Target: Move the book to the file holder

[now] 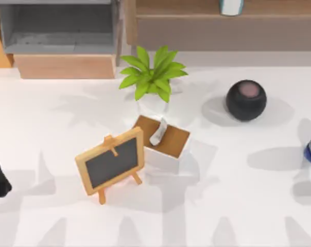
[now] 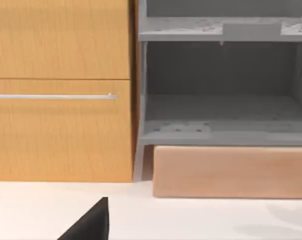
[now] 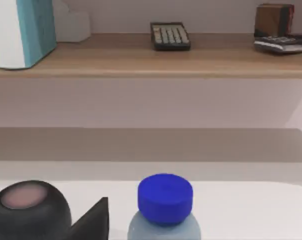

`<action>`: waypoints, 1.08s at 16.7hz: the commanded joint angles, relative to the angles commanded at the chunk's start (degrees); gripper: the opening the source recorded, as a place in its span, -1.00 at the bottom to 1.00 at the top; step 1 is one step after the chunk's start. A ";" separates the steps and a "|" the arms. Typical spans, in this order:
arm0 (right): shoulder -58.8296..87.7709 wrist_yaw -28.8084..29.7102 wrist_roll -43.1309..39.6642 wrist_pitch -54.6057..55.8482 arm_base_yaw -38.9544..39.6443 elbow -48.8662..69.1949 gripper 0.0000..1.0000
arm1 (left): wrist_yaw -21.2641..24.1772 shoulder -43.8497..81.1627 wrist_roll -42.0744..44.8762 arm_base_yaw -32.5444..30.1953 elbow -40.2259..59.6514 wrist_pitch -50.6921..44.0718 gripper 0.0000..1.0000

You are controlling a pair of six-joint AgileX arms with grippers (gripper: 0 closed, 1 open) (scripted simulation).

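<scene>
While the book (image 3: 23,30) stands untouched on the wooden shelf (image 3: 151,67), you must reach up; whether either hand is apart I cannot tell.

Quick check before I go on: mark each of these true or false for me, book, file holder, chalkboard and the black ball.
1. The book stands on the wooden shelf. True.
2. The file holder already holds the book. False: its compartment is bare.
3. The small chalkboard stands on the table beside the white box. True.
4. The black ball sits on the shelf. False: it rests on the table.
5. A calculator lies on the shelf. True.
</scene>
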 joint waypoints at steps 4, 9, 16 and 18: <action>0.00 0.00 0.00 0.00 0.00 0.00 1.00 | -0.70 1.63 0.04 -0.75 1.36 0.43 1.00; 0.00 0.00 0.00 0.00 0.00 0.00 1.00 | -6.35 15.35 0.35 -6.76 12.73 3.84 1.00; 0.00 0.00 0.00 0.00 0.00 0.00 1.00 | -19.68 51.66 0.87 -20.99 42.61 11.66 1.00; 0.00 0.00 0.00 0.00 0.00 0.00 1.00 | -23.82 64.08 0.97 -25.39 52.88 14.00 1.00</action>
